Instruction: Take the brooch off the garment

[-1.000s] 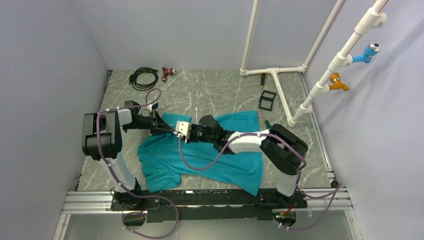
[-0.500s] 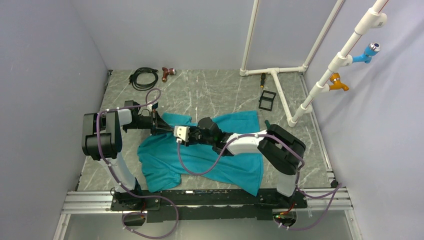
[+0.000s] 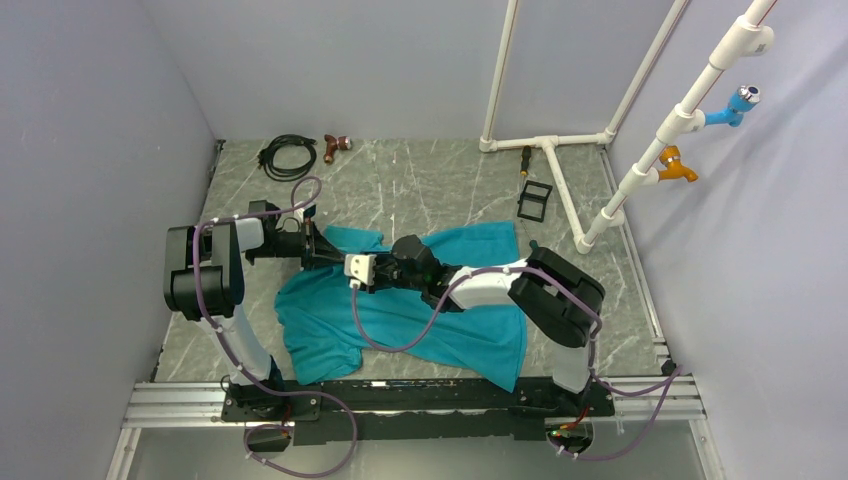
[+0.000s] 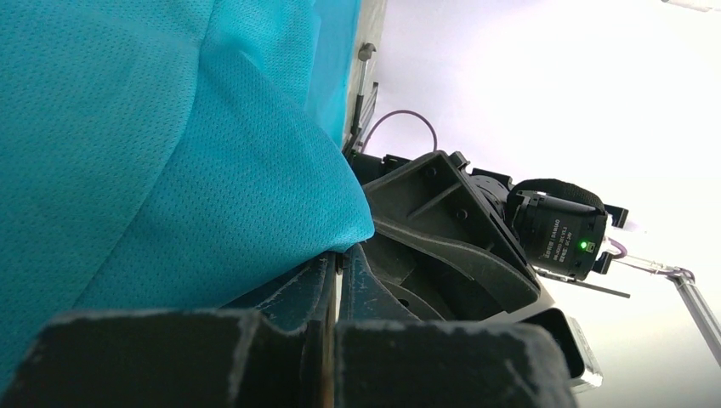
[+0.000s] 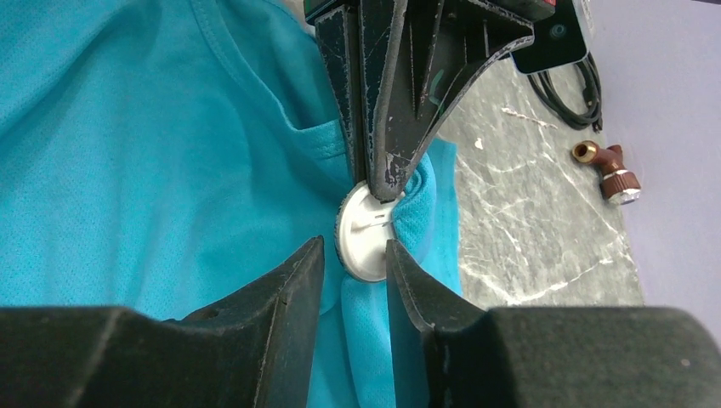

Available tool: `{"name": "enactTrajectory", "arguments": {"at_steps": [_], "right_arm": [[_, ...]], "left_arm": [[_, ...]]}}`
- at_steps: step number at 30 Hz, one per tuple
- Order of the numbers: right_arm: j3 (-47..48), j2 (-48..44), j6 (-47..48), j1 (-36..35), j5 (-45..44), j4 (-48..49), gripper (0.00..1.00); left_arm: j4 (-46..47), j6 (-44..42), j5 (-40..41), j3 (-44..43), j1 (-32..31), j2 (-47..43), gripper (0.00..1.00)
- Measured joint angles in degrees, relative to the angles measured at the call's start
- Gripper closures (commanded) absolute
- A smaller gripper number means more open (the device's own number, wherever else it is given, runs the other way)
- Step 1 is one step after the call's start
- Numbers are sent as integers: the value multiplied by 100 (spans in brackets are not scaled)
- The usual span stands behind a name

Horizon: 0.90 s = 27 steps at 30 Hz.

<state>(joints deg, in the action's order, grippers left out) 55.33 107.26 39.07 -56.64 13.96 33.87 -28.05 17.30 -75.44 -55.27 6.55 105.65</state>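
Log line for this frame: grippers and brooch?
left gripper: shut on garment beside brooch | right gripper: open, straddling brooch | brooch: not yet off

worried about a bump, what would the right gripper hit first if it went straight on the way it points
Most likely the brooch, the pale disc straight ahead between the right gripper's open tips. Right behind it the left gripper's shut fingers pinch the garment. Depth from the wrist view is unclear.
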Motion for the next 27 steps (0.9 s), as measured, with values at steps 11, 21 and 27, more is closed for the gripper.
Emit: {"name": "enactTrajectory", "arguments": {"at_steps": [11, 21, 27], "right_arm": [[96, 116, 203, -26, -120, 63, 84], [96, 129, 295, -70, -254, 72, 100], [98, 129, 120, -46, -302, 103, 100]], "left_arm": [[37, 22, 9, 0, 0, 0, 100], [-26, 22, 79, -22, 26, 11, 86], [-81, -114, 118, -44, 48, 11, 67]]}}
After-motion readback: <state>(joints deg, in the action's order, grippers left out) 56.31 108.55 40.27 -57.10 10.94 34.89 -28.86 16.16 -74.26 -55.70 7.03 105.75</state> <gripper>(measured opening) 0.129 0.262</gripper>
